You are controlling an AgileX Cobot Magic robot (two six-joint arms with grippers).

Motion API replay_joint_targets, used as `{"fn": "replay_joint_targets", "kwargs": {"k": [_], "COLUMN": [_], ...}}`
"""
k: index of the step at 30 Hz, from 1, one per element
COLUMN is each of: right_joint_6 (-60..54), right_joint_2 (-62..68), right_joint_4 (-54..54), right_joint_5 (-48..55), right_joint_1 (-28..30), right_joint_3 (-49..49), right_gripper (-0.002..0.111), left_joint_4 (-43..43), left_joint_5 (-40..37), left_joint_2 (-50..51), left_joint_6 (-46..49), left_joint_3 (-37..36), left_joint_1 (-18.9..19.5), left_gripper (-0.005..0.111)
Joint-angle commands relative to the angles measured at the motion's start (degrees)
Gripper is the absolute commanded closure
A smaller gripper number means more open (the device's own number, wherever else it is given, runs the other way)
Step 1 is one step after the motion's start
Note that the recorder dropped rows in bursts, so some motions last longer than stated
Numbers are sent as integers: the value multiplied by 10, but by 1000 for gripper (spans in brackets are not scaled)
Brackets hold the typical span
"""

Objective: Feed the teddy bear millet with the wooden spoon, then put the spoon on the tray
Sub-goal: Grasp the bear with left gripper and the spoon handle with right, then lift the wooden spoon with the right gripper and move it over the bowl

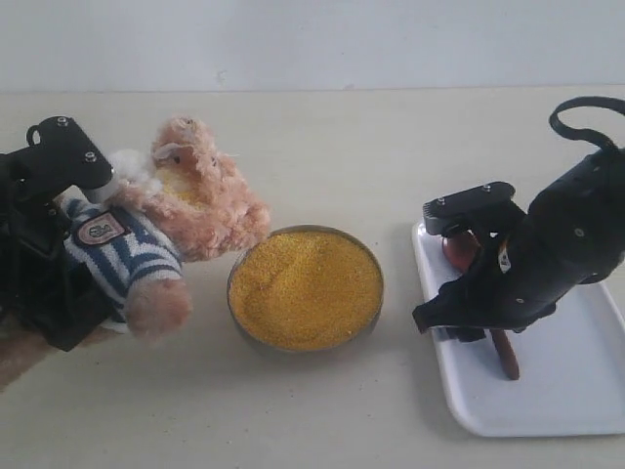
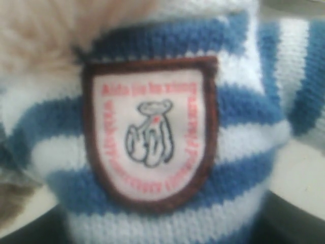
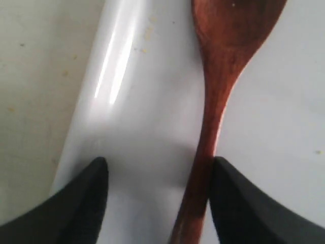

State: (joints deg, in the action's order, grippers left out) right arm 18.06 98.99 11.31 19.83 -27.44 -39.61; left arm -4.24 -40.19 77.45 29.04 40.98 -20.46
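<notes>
The teddy bear (image 1: 186,195) leans toward the metal bowl of millet (image 1: 305,286). My left gripper (image 1: 73,234) is shut on its striped body. The left wrist view is filled by the striped shirt (image 2: 244,137) and its chest badge (image 2: 152,132), and the fingertips show only in its bottom corners. The wooden spoon (image 1: 506,354) lies flat on the white tray (image 1: 547,391). My right gripper (image 1: 454,262) hangs open low over it. In the right wrist view the spoon (image 3: 223,76) runs between the black fingertips (image 3: 86,198), its handle against one of them, with a wide gap to the other.
The metal bowl's rim (image 1: 376,293) stands between the bear and the tray's left edge (image 3: 101,86). A few yellow grains dot the tray. The beige tabletop (image 1: 322,137) stretches back to a pale wall.
</notes>
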Motion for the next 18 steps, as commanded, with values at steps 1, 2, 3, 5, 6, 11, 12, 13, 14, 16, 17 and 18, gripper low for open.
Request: {"fn": "replay_joint_targets", "kwargs": {"k": [1,2,3,5,6,11,12,13,14,16,17,18], "right_joint_6": [0,0,-7,-29,-45,-148,-170,-181,-181,-181,-157,-130], "right_joint_2": [22,21,13,-3,-13,-90,-108,-124,-131,-130,-125,-116], "right_joint_4": [2,7,15,15,15,10,9,14,27,107,169,222], "right_joint_5": [31,45,93,145,176,333,359,381,403,461,482,497], "right_joint_1": [-2,-2,-2,-2,-2,-17,-36,-65,-90,-159,-202,-238], "right_joint_3": [-4,-11,-34,-61,-77,-167,-182,-200,-211,-227,-228,-228], "right_gripper": [103,108,109,109,109,109,109,109,109,109,109,109], "left_joint_4": [-9,-9,-9,-9,-9,-9,-9,-9,-9,-9,-9,-9], "left_joint_5": [17,16,16,14,14,11,11,11,9,2,-3,-3], "left_joint_2": [-6,-6,-7,-7,-7,-7,-7,-7,-7,-7,-7,-7], "left_joint_6": [2,2,2,2,2,2,2,2,2,8,8,8], "left_joint_3": [-2,-2,-2,-2,-2,-2,-2,-2,-2,-2,-2,-2], "left_joint_1": [-2,-2,-2,-2,-2,-2,-2,-2,-2,-2,-2,-2], "left_gripper": [103,103,103,103,103,103,103,103,103,103,103,103]}}
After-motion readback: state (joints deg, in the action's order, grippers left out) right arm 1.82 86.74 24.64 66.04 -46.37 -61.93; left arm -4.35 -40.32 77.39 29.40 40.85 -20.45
